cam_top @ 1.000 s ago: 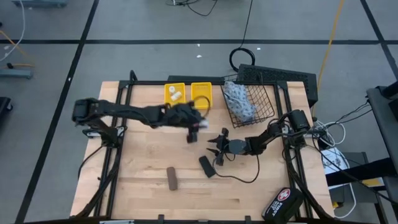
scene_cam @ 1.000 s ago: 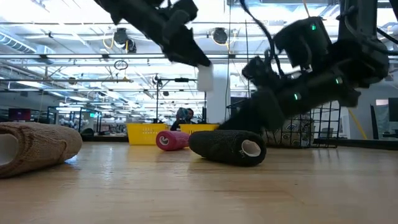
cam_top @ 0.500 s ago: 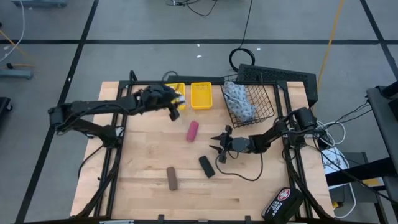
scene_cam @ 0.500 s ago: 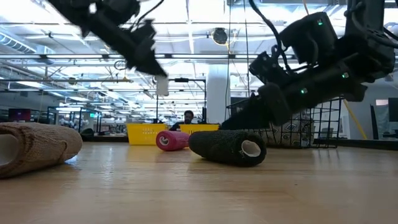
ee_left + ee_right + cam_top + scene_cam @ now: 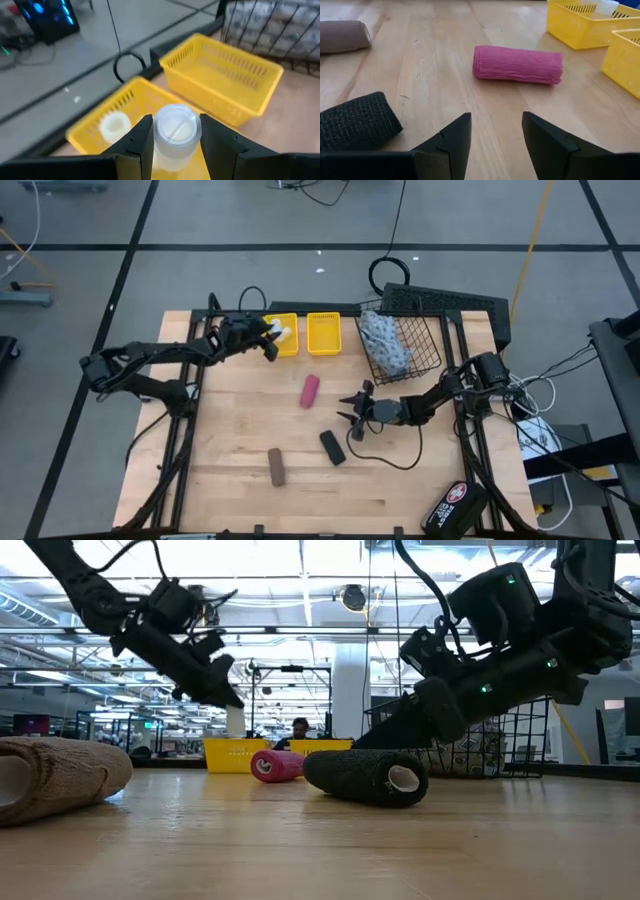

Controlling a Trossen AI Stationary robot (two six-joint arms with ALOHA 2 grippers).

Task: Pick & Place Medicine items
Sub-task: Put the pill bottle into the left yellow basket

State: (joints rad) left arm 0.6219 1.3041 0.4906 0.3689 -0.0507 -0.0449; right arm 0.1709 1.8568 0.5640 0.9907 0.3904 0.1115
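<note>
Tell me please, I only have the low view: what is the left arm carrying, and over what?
Observer: The left gripper holds a small white bottle between its fingers, above the left yellow basket.
Operator: Is that basket empty?
Observer: No, another white bottle already lies in it.
Operator: And the right arm?
Observer: The right gripper is open, pointing at the pink roll, with the black roll beside it.
</note>
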